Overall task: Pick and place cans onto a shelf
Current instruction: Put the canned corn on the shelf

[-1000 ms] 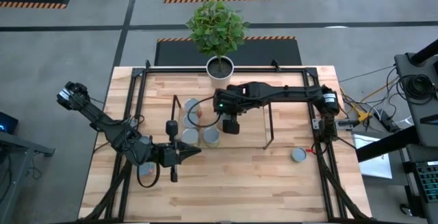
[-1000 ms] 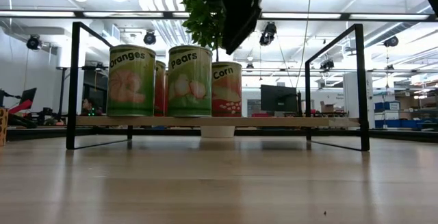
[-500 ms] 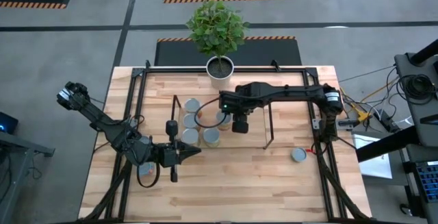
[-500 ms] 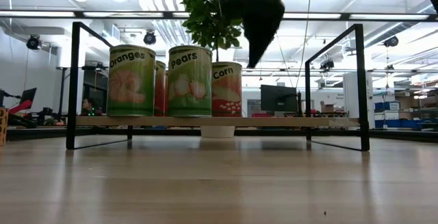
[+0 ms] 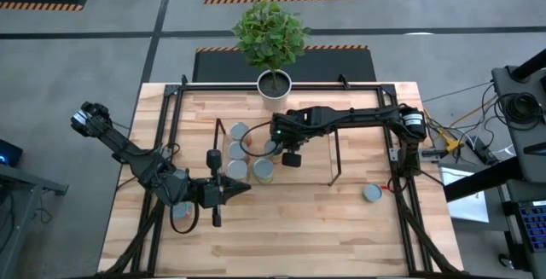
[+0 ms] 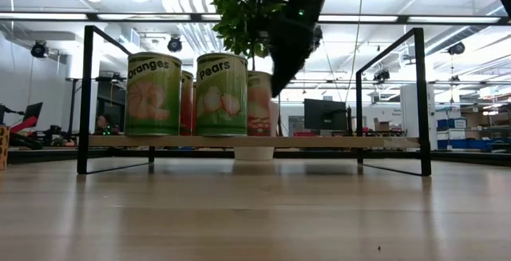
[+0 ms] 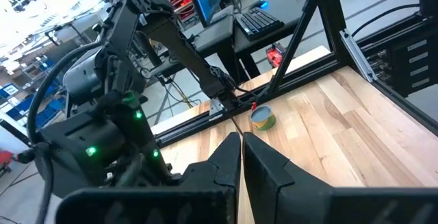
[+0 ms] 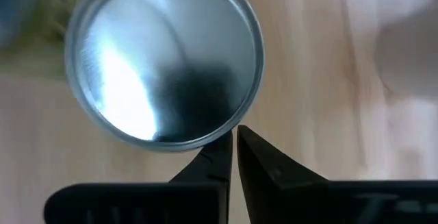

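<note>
Right gripper point(image 5: 291, 159) hangs over the shelf point(image 5: 333, 155) just beside the cans point(image 5: 264, 170), jaws closed and empty; left gripper point(image 5: 243, 188) is held above the table point(image 5: 341, 228), jaws closed

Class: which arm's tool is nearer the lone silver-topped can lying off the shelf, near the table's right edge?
The right tool, over the shelf, is nearer the silver-topped can. The left tool sits farther left.

Bench point(image 5: 299, 228): light wood with visible grain. Shelf point(image 6: 383, 141): black wire frames, pale wood board. Oranges can point(image 6: 153, 93): green label, orange fruit print. Pears can point(image 6: 221, 93): green label, pale pear print. Corn can point(image 6: 259, 105): red label. Can tops: silver-grey. Arms: black. Plant point(image 5: 271, 33): green, white pot.
</note>
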Available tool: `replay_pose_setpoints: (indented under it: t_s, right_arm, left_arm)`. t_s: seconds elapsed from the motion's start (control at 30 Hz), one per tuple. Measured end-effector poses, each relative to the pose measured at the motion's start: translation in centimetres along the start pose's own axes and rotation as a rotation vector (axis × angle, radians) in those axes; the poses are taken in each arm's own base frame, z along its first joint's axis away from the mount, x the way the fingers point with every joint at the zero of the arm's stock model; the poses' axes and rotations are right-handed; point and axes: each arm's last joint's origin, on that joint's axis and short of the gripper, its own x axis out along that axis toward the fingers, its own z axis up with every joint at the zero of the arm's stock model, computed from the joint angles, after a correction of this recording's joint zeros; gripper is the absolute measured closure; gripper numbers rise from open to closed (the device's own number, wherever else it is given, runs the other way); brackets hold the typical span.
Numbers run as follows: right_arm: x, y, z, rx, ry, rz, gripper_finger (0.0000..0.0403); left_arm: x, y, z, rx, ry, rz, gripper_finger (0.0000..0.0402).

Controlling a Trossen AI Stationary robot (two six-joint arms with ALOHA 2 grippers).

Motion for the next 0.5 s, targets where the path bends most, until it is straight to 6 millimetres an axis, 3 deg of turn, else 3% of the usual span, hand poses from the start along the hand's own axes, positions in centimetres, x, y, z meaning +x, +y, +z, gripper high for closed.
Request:
replay_pose_setpoints:
  t_s: [0.5]
  right_arm:
    - [0.0, 0.1, 1.2, -0.003, -0.132, 0.045, 0.0390]
  left_arm:
    - [0.0, 0.0, 0.0, 0.003, 0.000, 0.000, 0.0402]
